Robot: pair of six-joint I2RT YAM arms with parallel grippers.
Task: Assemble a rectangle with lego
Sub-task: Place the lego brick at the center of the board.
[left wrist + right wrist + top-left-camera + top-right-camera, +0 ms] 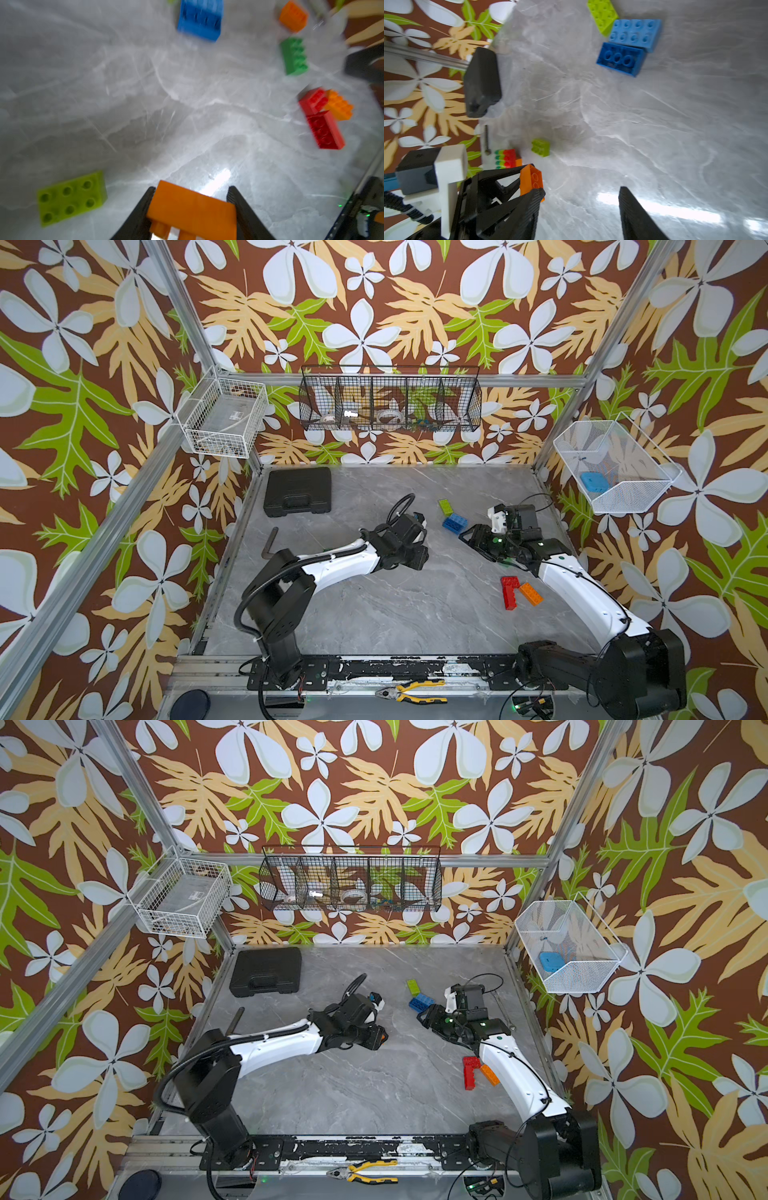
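My left gripper is shut on an orange lego brick, smooth side toward the camera, held above the mid table. In the right wrist view that brick shows in the left fingers. My right gripper stands open and empty beside it, to the right. A lime brick and two blue bricks lie behind the grippers. Red bricks and an orange brick lie under the right arm. A dark green brick and another orange one show in the left wrist view.
A black case lies at the back left. A metal key sits near the left arm's base. Pliers rest on the front rail. Wire baskets hang on the walls. A lime brick lies beside the left gripper.
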